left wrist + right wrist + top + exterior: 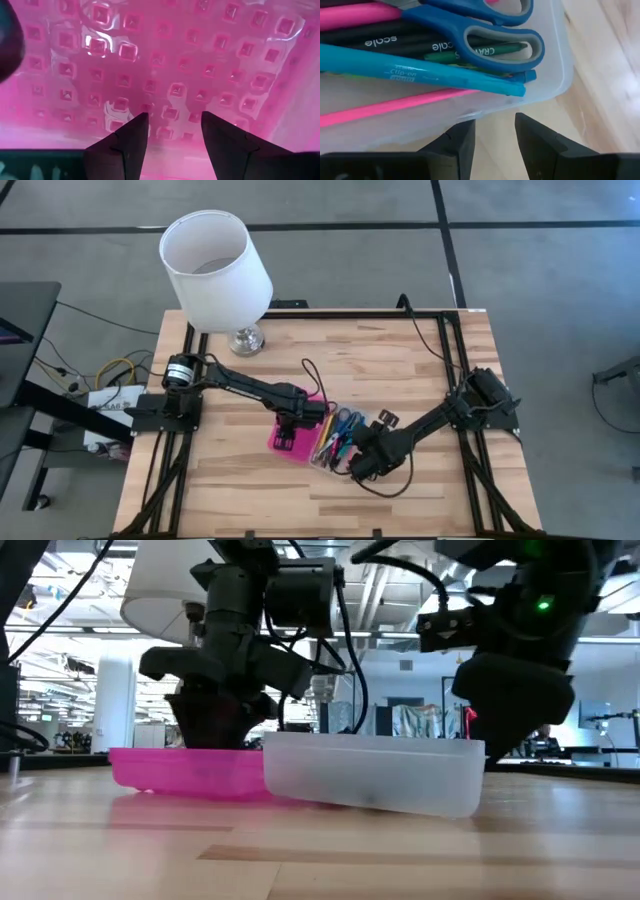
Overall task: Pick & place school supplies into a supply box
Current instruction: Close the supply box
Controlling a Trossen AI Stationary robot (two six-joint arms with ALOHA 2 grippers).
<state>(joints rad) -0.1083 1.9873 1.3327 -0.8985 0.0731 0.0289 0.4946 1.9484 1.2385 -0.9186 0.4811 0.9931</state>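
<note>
- Left gripper, jaws parted and grasping nothing, sits over the pink lid.
- Right gripper, jaws released, hovers beside the clear box holding scissors and pens.

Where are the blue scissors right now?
The scissors lie inside the clear box near the table's middle, on top of the pens, beside the pink lid, with the right gripper just outside the box's end.

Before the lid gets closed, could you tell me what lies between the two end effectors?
The clear plastic box holding blue-handled scissors and pens, seen in the high view.
</note>
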